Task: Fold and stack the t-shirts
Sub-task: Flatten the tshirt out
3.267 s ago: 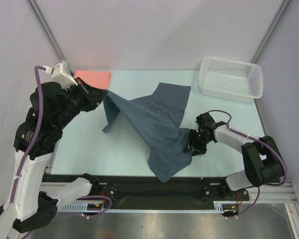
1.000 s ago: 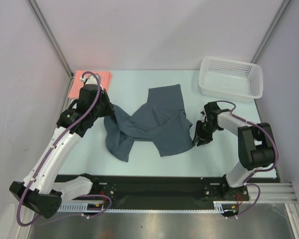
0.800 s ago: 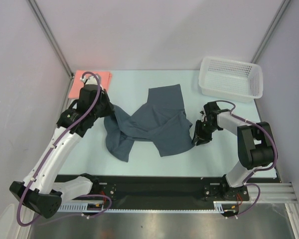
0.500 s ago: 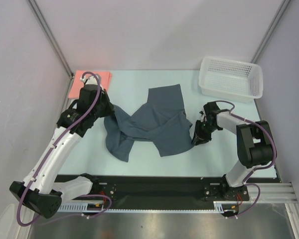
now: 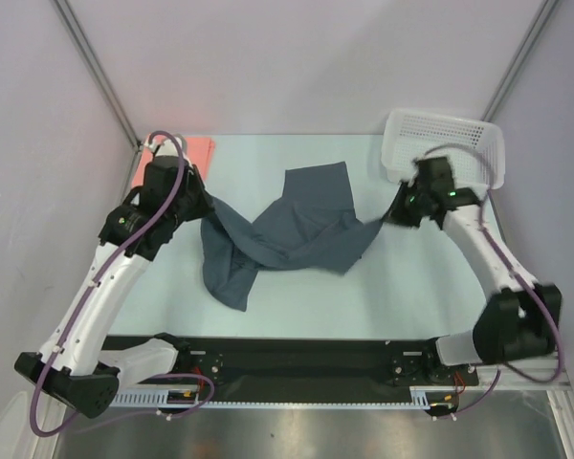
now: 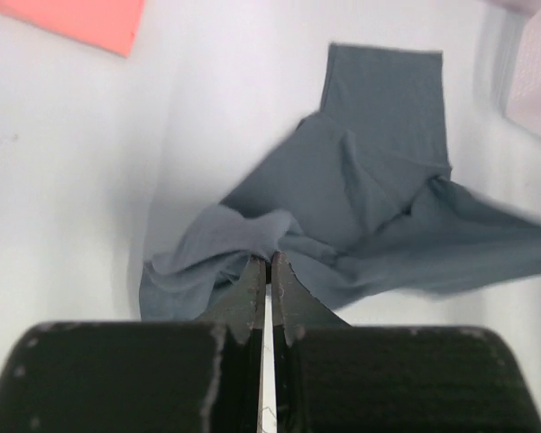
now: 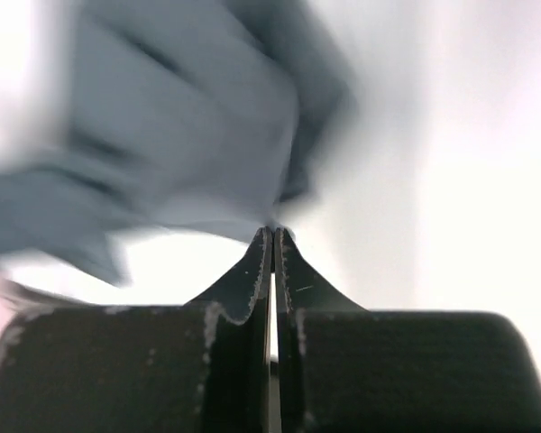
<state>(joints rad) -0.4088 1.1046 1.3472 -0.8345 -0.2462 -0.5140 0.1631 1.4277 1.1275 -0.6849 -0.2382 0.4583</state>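
Grey t-shirt [image 5: 297, 225] lay crumpled and twisted across the middle of the table [image 5: 297, 296], pulled into a band between the two arms. The left gripper [image 5: 199, 206] had its jaws pressed together on a bunched fold at the shirt's left end. The right gripper [image 5: 394, 218] had its jaws pinched on a thin corner at the right end, though the right wrist view was too blurred to show how much cloth sat between them. That thin corner looked the likeliest to fail: a hard pull outward could slide it free and drop the shirt in a heap. Because the cloth was twisted and doubled over itself, spreading the arms might only tighten the twist instead of flattening it. One loose flap hung toward the near edge of the table and could drag off it if the shirt were swept that way. The pink t-shirt [image 5: 201, 149] lay folded in the far left corner, just behind the left arm, where a swing back could scuff it out of shape. The basket [image 5: 459, 134] stood in the far right corner right behind the right arm, leaving little room there. Bare table lay open near the right front and along the far middle.
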